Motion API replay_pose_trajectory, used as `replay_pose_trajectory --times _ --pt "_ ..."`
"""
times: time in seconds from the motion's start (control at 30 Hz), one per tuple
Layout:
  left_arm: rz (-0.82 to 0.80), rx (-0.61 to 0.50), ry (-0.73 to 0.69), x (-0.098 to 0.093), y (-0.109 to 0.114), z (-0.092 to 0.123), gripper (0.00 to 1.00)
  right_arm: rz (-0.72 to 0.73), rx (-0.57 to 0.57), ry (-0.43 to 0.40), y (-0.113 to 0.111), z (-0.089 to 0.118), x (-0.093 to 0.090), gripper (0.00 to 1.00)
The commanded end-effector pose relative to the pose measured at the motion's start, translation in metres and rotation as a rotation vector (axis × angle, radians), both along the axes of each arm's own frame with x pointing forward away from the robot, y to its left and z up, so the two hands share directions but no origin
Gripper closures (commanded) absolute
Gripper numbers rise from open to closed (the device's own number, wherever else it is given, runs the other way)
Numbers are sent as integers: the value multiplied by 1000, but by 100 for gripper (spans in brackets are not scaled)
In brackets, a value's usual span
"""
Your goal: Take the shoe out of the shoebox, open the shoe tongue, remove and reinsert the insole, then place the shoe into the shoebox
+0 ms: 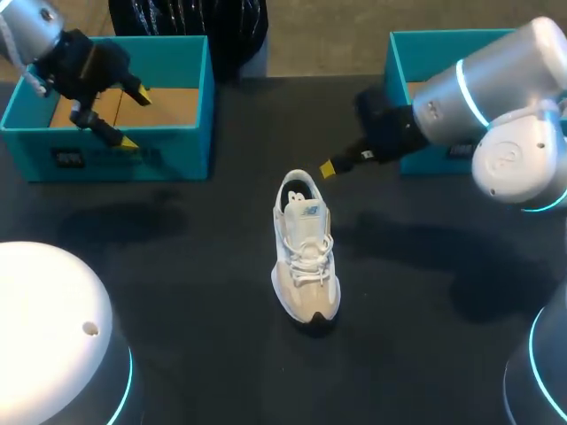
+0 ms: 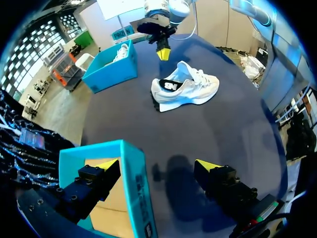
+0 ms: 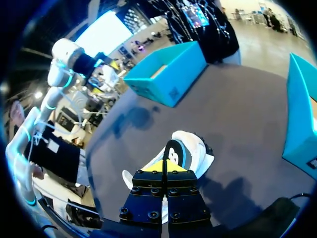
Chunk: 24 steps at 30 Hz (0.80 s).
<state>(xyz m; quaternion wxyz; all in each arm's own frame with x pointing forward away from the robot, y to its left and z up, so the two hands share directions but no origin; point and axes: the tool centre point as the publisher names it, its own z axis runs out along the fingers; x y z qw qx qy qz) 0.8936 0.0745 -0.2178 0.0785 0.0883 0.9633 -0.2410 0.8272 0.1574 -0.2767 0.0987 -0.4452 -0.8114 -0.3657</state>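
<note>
**Shoe out on the table, both my grippers empty**

The shoe (image 1: 306,266) stands upright mid-table (image 1: 177,266), toe toward me. My right gripper (image 1: 328,168) hangs just behind its heel, fingers pressed together on nothing. My left gripper (image 1: 135,117) is spread wide above a wall of the left box (image 1: 115,155), both fingers higher than the rim.

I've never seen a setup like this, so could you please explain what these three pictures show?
This is a two-armed robot at a black table. One picture looks down from overhead; the other two come from cameras on each wrist. A white shoe stands mid-table, between the left box and the right box, both teal. The left pincer hangs open over the left box's edge. The right pincer, shut and empty, hovers by the shoe's heel. Nothing is held.
</note>
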Motion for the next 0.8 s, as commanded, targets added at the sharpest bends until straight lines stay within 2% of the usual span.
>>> replay_pose_trajectory --times 0.03,0.2,0.57,0.67,0.8 --pt "4 4 -3 -2 11 5 0 -92 -188 3 19 4 6 100" --pt "20 7 5 6 16 6 0 -121 -299 30 31 -1 7 100" --pt "20 7 5 6 16 6 0 -150 -500 97 63 -11 5 100" --pt "20 7 5 6 16 6 0 -200 -545 104 66 -11 0 100" --pt "20 7 5 6 16 6 0 -262 -543 106 60 -14 -6 100"
